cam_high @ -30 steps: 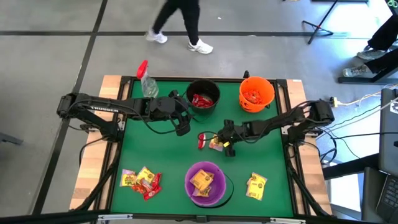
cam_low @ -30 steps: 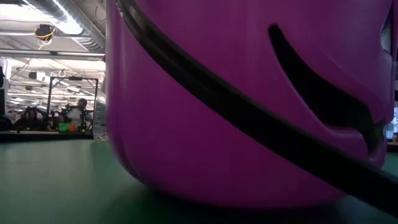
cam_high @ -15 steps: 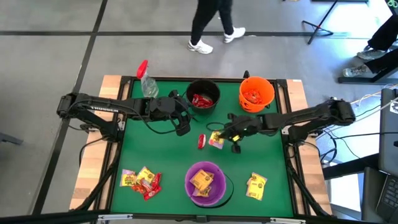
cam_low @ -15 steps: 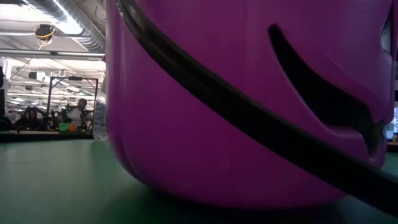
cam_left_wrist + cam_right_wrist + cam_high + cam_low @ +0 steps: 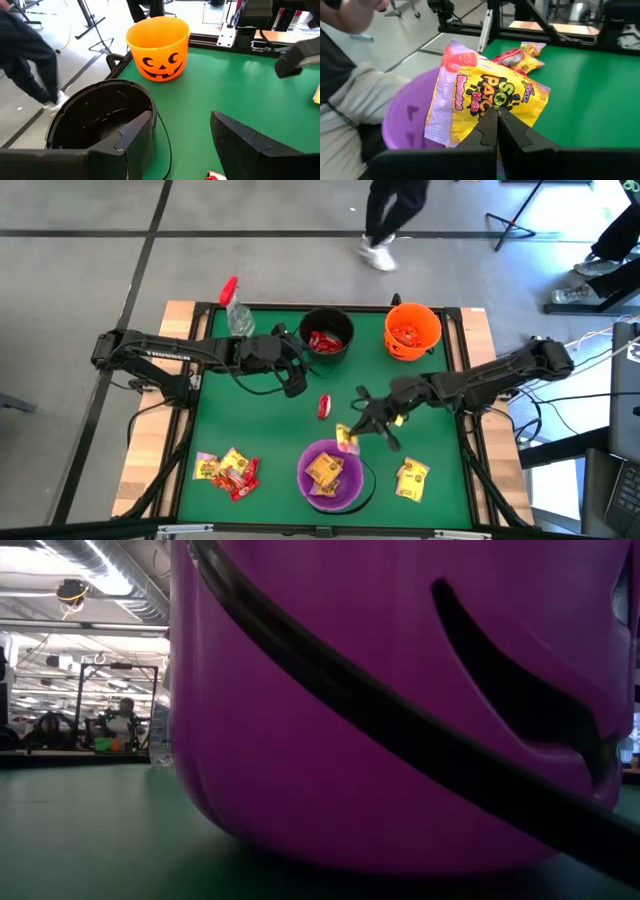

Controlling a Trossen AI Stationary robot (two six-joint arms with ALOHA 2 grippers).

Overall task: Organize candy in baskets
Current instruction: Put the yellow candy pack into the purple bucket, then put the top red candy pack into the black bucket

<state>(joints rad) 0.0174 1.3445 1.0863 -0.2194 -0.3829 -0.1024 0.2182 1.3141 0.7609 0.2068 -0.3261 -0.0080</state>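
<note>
The right arm reaches in from the table's right edge, stretched high and long toward the middle of the table, its wrist angled down and toward the near edge. The right gripper (image 5: pixel 352 436) has its two dark fingers (image 5: pixel 492 131) pressed together — pinched on a yellow candy packet (image 5: pixel 492 95) that hangs from the tips. The left arm extends from the table's left edge along the far half, elbow bent, wrist level. The left gripper (image 5: pixel 296 377) holds nothing — its fingers (image 5: pixel 245 140) stand partly open, high above the table beside the black bucket.
</note>
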